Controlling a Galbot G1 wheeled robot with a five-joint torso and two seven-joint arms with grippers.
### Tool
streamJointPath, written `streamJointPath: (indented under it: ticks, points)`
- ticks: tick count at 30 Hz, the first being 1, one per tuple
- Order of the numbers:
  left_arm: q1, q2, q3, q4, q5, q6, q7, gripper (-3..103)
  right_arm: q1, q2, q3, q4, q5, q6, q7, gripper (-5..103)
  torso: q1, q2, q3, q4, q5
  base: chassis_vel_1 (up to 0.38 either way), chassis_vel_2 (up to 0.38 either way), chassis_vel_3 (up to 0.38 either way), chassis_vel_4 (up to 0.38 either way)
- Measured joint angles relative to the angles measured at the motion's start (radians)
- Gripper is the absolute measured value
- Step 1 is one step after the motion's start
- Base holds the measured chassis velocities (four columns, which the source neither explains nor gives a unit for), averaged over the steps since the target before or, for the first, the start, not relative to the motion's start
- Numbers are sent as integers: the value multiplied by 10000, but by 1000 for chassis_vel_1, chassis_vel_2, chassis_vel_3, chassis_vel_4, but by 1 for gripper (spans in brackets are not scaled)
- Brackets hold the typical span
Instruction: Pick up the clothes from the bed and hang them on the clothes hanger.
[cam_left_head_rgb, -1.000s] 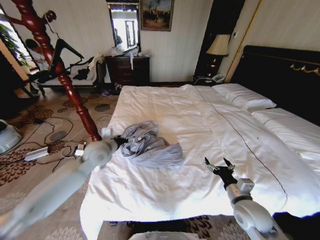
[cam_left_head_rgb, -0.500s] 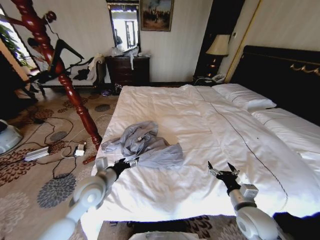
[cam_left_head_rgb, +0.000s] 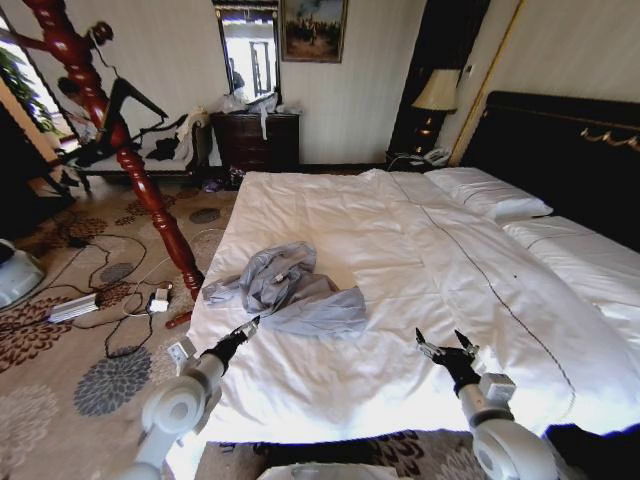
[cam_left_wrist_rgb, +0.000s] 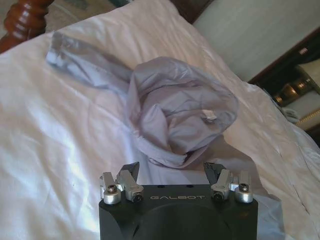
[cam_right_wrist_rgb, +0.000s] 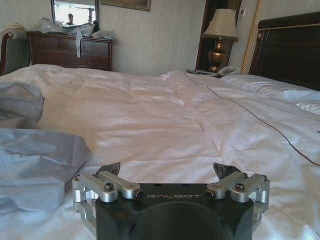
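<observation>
The clothes (cam_left_head_rgb: 292, 291), a crumpled light blue-grey shirt, lie on the near left part of the bed (cam_left_head_rgb: 400, 250), one sleeve trailing toward the bed's left edge. My left gripper (cam_left_head_rgb: 245, 328) hovers just short of the shirt's near edge, open and holding nothing. In the left wrist view the shirt (cam_left_wrist_rgb: 175, 110) bunches up right beyond the left gripper (cam_left_wrist_rgb: 171, 167). My right gripper (cam_left_head_rgb: 440, 342) is open over the bare duvet near the foot edge, to the right of the shirt; the right wrist view shows it (cam_right_wrist_rgb: 169, 168) open with the shirt (cam_right_wrist_rgb: 35, 160) off to one side. The clothes hanger hangs on the red coat stand.
A red turned wooden coat stand (cam_left_head_rgb: 150, 190) leans beside the bed's left edge. Cables and a power strip (cam_left_head_rgb: 75, 305) lie on the patterned carpet. Pillows (cam_left_head_rgb: 490, 195) and the black headboard (cam_left_head_rgb: 570, 150) are at far right; a dark dresser (cam_left_head_rgb: 255, 140) stands against the back wall.
My left arm has drawn back and dropped from the shirt's left edge to its near edge. The shirt's sleeve now shows at the left. The right gripper slipped slightly lower.
</observation>
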Motion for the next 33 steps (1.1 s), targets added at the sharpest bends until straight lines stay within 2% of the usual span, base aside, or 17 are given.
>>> streamJointPath:
  ticks: [2,5,8,9,11,14,16,28,33]
  points:
    - [-24,-63,3,53,-11,0,-9,74,-8,-6,2,8,-1,0,-1,100,0,0,0,0,-1,0,0,0,0]
    - [-285,-710,-31,497,-107,-27,-86,70,-54,-43,29,26,-8,2,-2,100,0,0,0,1,-2,0,0,0,0]
    - [-441,-1028,-78,676,-121,-74,-131,73,-71,-40,31,26,-20,2,-2,100,0,0,0,1,-1,0,0,0,0]
    - [-630,-1405,-151,845,-157,-122,-212,74,-78,-10,26,26,-42,2,-1,100,0,0,0,1,-3,0,0,0,0]
    - [-709,-1561,-191,910,-177,-149,-247,74,-81,7,17,25,-52,2,-1,100,1,0,1,1,-2,0,0,0,0]
    - [-1123,-2274,-325,1294,-220,-265,-418,74,-87,31,-17,7,-83,2,-2,100,0,0,1,1,-1,0,0,0,0]
    - [-1243,-2487,-362,1423,-220,-289,-465,74,-88,23,-16,-2,-83,2,0,100,0,0,0,1,-2,0,0,0,0]
    - [-1639,-3045,-570,2177,-269,-278,-474,64,-126,-11,33,-6,-73,-15,25,100,0,0,1,2,-2,0,0,0,0]
    - [-1695,-3164,-522,2382,-190,-247,-474,57,-111,-59,35,-1,-39,-17,27,100,1,0,1,2,-2,0,0,0,0]
